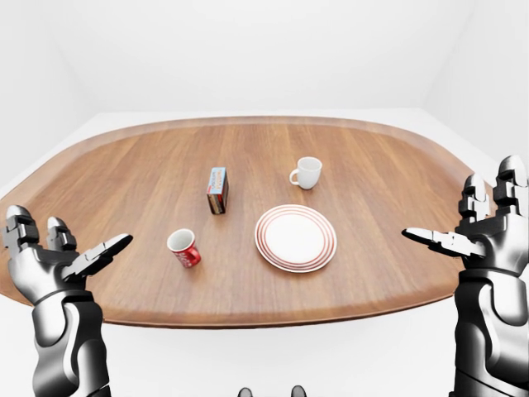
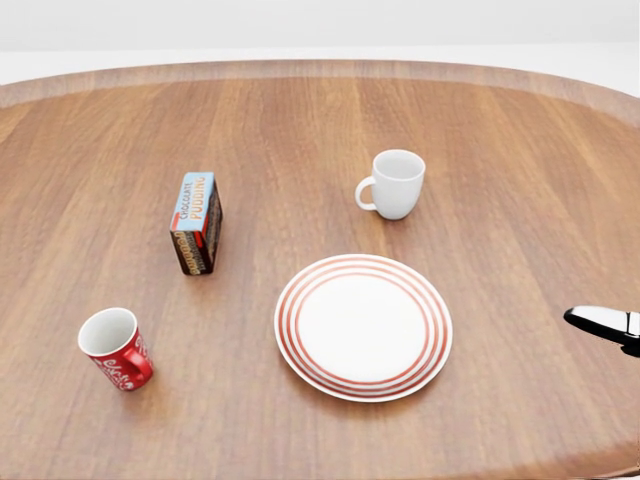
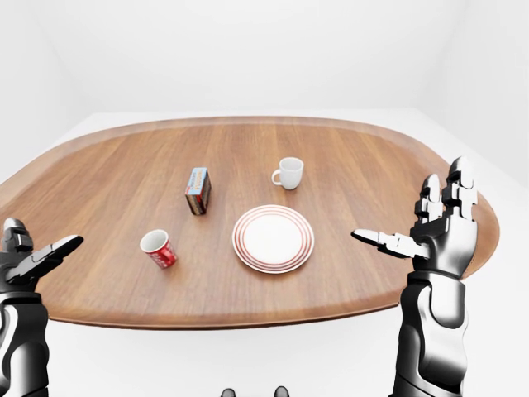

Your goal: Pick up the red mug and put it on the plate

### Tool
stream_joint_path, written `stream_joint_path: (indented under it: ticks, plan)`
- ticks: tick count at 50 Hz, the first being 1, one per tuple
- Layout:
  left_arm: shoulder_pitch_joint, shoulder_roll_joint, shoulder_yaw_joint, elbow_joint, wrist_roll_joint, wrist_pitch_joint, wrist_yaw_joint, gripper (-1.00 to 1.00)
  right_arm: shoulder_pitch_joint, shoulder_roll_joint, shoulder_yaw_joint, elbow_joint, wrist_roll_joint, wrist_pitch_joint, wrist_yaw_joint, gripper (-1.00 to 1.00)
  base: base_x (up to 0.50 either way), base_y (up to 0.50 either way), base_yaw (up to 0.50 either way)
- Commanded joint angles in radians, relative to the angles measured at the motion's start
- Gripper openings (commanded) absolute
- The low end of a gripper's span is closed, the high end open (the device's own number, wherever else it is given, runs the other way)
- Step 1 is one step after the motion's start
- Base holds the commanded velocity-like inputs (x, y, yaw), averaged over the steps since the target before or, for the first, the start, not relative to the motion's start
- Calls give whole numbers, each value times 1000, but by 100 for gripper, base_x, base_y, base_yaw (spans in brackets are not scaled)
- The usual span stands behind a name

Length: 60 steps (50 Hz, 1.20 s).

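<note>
The red mug (image 2: 116, 349) with white lettering stands upright on the wooden table (image 2: 300, 120), at the lower left in the head view. The white plate (image 2: 363, 326) with red rings lies to its right, apart from it. My left hand (image 1: 62, 252) is open, held above the table's near edge at the left, well clear of the red mug (image 1: 184, 247). My right hand (image 1: 475, 227) is open at the right, raised beside the plate's side of the table. Only its thumb tip (image 2: 605, 322) shows in the head view.
A white mug (image 2: 393, 184) stands above the plate in the head view. A small chocolate pudding box (image 2: 196, 222) stands upright above the red mug. The oval table's near edge (image 1: 248, 318) runs between my arms. White walls and floor surround it.
</note>
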Motion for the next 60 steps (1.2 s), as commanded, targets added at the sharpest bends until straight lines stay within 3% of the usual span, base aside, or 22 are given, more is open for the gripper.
stream_joint_path:
  ticks: [1,37,46,60]
  plan:
    - [-3,2,-3,16,1,0,-3,100,0,0,1,1,-1,0,1,100,33,0,0]
    - [5,-3,-2,-15,-1,0,4,100,-1,0,2,9,-7,0,2,100,34,0,0]
    - [2,-3,-2,-8,1,0,2,100,5,2,2,5,-5,0,-1,100,0,0,0]
    - [1,-3,-5,-1,4,0,0,100,5,5,5,7,-14,0,8,100,0,48,0]
